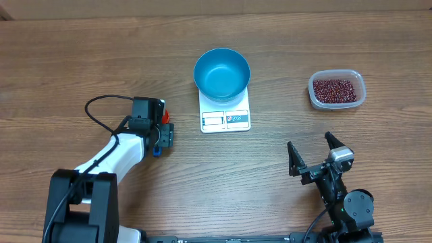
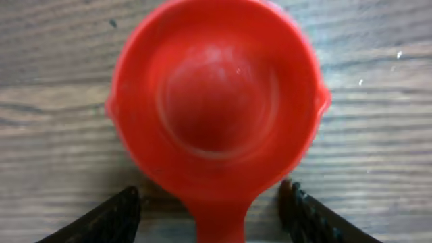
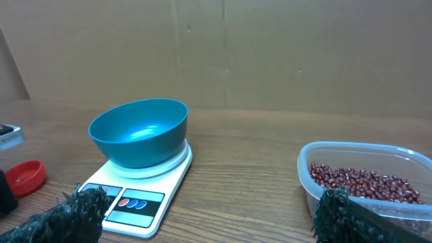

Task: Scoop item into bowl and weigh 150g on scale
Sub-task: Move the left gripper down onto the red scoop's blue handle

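A red scoop point(image 2: 216, 101) lies on the table, its empty cup filling the left wrist view and its handle running toward the camera. My left gripper point(image 2: 210, 202) straddles that handle, open, with a gap showing on each side. From overhead only a sliver of the scoop point(image 1: 165, 116) shows beside my left gripper point(image 1: 164, 128). The blue bowl point(image 1: 222, 73) stands empty on the white scale point(image 1: 225, 119). The beans point(image 1: 335, 89) fill a clear tub point(image 1: 314, 94) at the right. My right gripper point(image 1: 310, 142) hovers open and empty near the front edge.
The right wrist view looks past my right gripper point(image 3: 210, 202) at the bowl point(image 3: 138, 131), the scale point(image 3: 135, 202), the tub point(image 3: 307, 169) of beans point(image 3: 364, 182) and the scoop point(image 3: 25, 177) far left. A cardboard wall stands behind the table.
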Available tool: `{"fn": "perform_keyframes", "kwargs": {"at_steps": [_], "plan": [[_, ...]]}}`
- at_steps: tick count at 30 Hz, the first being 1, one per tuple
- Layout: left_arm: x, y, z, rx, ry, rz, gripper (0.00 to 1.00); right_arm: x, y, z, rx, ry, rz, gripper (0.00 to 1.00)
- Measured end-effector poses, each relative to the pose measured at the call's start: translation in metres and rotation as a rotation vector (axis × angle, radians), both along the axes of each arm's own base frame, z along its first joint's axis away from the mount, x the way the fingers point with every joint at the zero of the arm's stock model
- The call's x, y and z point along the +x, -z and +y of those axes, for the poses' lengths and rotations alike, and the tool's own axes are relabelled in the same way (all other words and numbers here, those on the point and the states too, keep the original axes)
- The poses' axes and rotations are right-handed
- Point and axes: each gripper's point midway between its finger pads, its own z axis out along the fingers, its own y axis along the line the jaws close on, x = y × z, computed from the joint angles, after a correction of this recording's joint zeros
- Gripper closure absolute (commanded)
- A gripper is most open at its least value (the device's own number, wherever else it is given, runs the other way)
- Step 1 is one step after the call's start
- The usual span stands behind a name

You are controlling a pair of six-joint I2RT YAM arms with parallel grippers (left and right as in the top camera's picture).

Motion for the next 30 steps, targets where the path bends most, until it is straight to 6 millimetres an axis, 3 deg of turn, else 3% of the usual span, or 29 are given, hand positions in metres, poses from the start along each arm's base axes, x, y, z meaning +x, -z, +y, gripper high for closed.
{"fn": "perform_keyframes", "kwargs": {"at_steps": [13,30], "plan": [[0.005,0.001,0.012,-0.029,-0.059,0.000,0.60,0.000,0.000,0.000,0.000,0.000,0.001,0.00],[0.009,0.000,0.007,-0.053,-0.052,-0.002,0.81,0.000,0.000,0.000,0.000,0.000,0.001,0.00]]}}
